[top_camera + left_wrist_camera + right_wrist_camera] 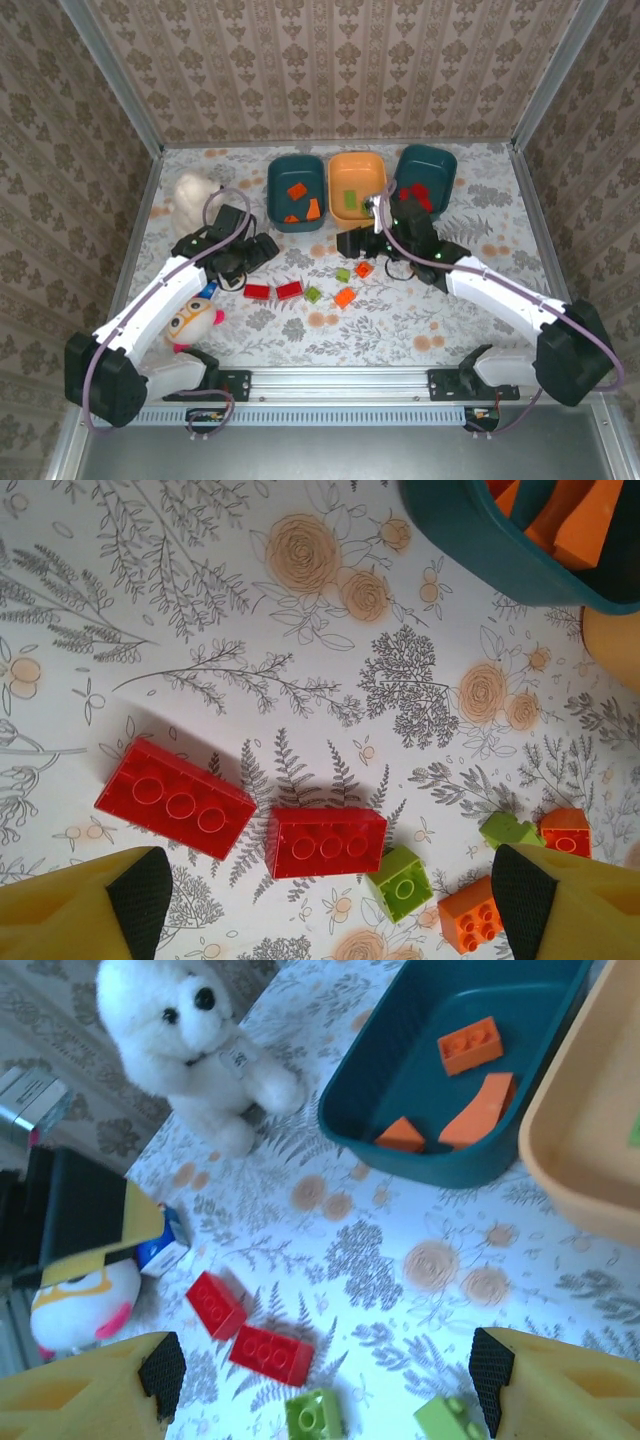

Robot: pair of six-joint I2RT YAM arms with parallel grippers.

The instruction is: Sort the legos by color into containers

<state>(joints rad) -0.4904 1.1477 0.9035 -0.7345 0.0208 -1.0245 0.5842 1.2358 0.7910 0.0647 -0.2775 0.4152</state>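
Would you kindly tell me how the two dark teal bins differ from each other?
The left teal bin holds orange bricks; the right teal bin holds red bricks. The left teal bin sits left of the orange bin and roughly square to it; the right teal bin sits on its right, turned at an angle. Both are dark teal, shallow and of like size.

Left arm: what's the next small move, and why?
Probably move the left gripper across and down onto the red brick and close. Its fingers stand open and empty, and that brick lies loose on the table about midway between them. The second red brick sits close beside it, so stay centred. Other red pieces lie in the right teal bin.
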